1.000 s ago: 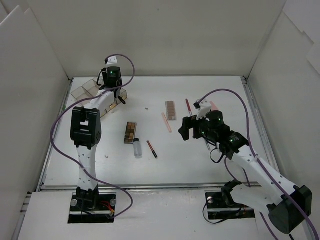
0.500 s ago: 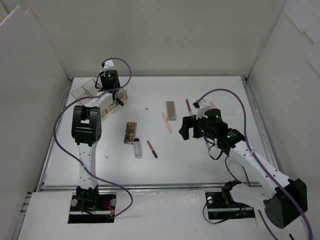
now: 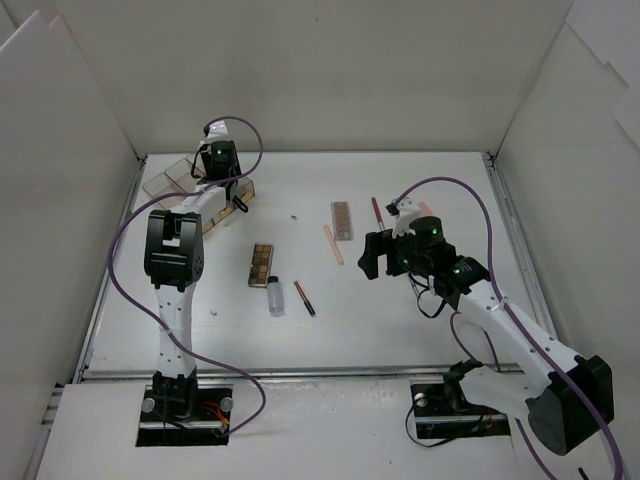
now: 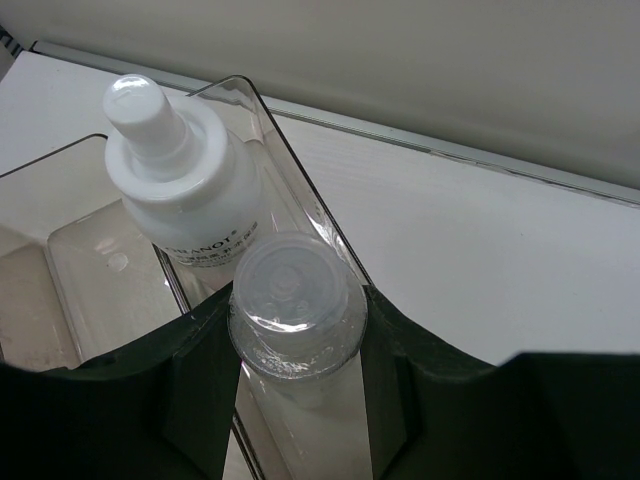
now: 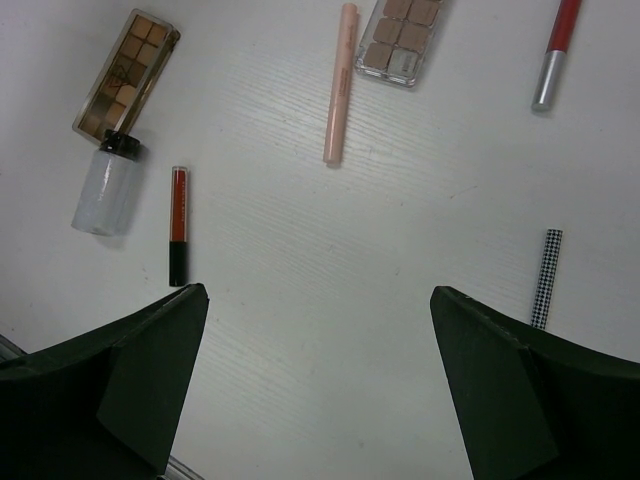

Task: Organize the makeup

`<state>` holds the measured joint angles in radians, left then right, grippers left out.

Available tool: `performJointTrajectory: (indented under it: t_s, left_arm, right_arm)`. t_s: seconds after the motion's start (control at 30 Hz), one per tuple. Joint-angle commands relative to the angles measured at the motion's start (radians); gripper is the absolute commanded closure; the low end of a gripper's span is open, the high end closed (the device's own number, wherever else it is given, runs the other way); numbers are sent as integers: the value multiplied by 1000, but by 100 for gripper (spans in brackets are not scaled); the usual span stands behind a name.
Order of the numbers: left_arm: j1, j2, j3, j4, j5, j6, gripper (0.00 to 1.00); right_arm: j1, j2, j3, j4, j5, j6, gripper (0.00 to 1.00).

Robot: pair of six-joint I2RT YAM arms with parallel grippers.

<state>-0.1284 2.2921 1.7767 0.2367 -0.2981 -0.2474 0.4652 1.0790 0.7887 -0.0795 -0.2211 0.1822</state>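
Motion over last 1 s: small. Left gripper [image 3: 238, 202]: at far-left corner, lowered slightly, over clear box [image 3: 165, 178]. Right gripper [image 3: 376, 254]: right of table centre, barely shifted, elbow pulled in a little. No loose item moved across the 3 top views. Judgement for task: 1 placement under way at box, next pick not begun.

Left wrist view: left gripper pinching clear-capped bottle [image 4: 296, 318], 1 finger on each side of body. Bottle at a wall of clear box, just beside white bottle [image 4: 180, 185] standing in a compartment; cannot tell if touching, nor whether base reaches box floor. Cap end toward wrist camera, long axis running away from lens down into box, so probably near upright; exact tilt unclear.

Right wrist view: right gripper spread wide, nothing between fingers, hovering above table. Left to sort around table centre:
- black-capped bottle [image 5: 105, 188], lying flat, cap toward far edge, just beside near end of left palette [image 5: 127, 72]
- dark red pencil [image 5: 178, 225]
- pink pencil [image 5: 340, 82]
- far palette [image 5: 400, 40]
- red-silver pencil [image 5: 555, 50]
- checkered pencil [image 5: 545, 278]

All 6 with long axes running roughly near-to-far.
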Motion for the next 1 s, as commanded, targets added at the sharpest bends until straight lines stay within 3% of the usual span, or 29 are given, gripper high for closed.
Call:
performJointTrajectory:
  t_s: [0.0,0.57,0.8,0.97]
  left_arm:
    - [1,-39,30,85,-18,-16,60]
    - [-17,-91,-22,58,-33,-24,39]
    - [-48,-258,-74,-46,-21,-33,35]
    - [-68,-451,-135,-230,37,-65,35]
  right_arm:
    - [-7,2,50,41,-15,5,9]
    - [-7,-51,26,38,-26,26,8]
    - [-7,-88,24,38,-17,16,7]
    - [-7,-113,27,38,-12,7,7]
